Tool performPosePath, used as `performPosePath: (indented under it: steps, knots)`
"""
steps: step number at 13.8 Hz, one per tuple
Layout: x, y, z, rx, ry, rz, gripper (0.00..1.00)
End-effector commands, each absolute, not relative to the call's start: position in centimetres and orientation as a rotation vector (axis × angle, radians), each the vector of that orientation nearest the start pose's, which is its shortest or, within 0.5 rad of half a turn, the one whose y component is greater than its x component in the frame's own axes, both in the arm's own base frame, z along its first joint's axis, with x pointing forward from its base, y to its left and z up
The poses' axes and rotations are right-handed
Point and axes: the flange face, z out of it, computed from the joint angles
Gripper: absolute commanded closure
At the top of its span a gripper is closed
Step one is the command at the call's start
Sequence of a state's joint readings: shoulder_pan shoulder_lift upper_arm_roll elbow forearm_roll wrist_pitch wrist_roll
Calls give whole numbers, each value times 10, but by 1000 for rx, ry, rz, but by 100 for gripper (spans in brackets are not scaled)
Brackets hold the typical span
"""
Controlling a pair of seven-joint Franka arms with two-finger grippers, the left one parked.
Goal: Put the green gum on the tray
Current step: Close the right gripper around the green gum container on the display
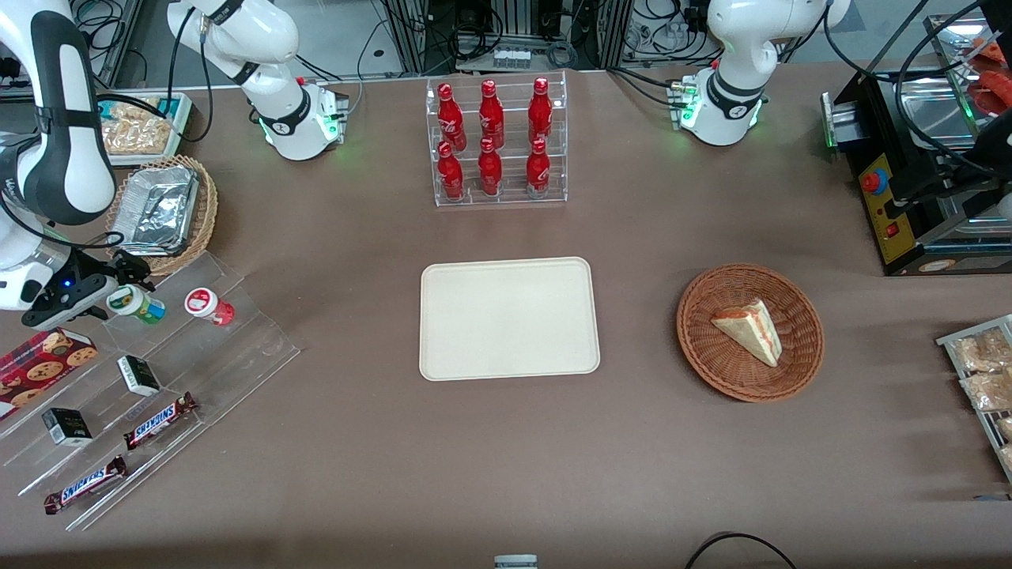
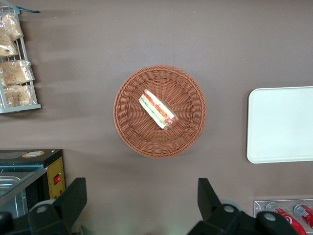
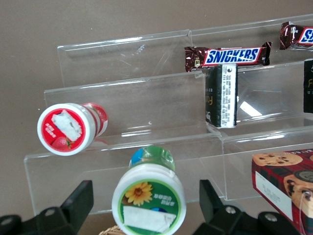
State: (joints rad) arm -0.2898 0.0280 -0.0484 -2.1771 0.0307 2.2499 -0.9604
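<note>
Between spread fingers of the gripper: one green gum.
White lid, sunflower label; one red gum nearby.

Robot lab: cable-strewn racks, mock shop display.

Green gum: green body showing a white lid with a yellow sunflower on a green label. Tray: plain cream. Gripper: black fingers sitting either side of the lid, apart from it. Red gum: red body, white-rimmed red lid with a strawberry. Snickers bar: brown wrapper showing blue lettering on white. Table: brown.
</note>
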Motion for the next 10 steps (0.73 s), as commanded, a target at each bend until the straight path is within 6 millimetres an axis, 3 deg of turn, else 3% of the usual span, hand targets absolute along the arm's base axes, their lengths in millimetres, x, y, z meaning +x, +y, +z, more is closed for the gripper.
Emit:
performPosePath:
  steps: [1,2,5,8,10]
  knots:
    - [509,-184,381,-3004,-937,-111,77]
    - [509,-184,381,-3004,-935,-111,98]
    - [515,-179,390,-3001,-926,-103,100]
    - [529,-171,420,-2991,-946,-105,100]
    - [540,-150,445,-2977,-950,-86,100]
